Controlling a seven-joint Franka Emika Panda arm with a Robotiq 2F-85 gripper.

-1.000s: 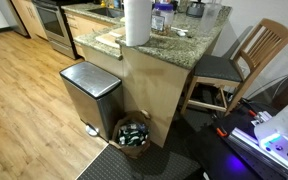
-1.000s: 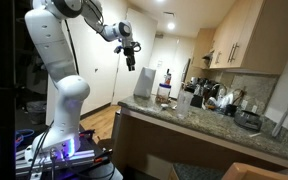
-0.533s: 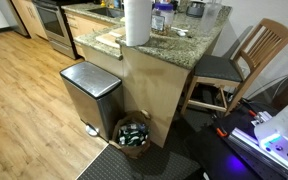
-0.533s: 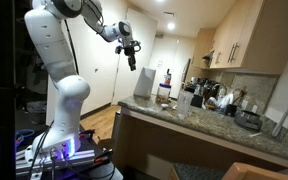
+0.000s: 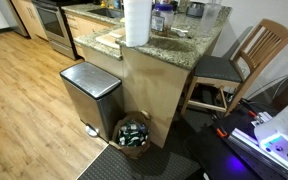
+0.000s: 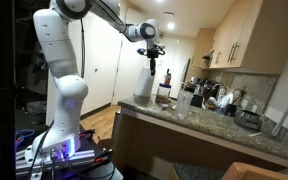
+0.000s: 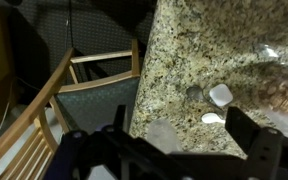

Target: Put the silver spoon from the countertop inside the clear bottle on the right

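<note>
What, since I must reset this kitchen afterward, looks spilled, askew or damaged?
Nothing stands out. The paper-towel roll stands upright on the countertop, the wrist view shows no spill on the granite, and the full basket on the floor sits upright.

The paper-towel roll stands on the bench near its corner. On the floor below, a bin sits against the cabinet, a basket just beside it. A chair stands beside the bench. The claw hangs above the bench's end.
</note>
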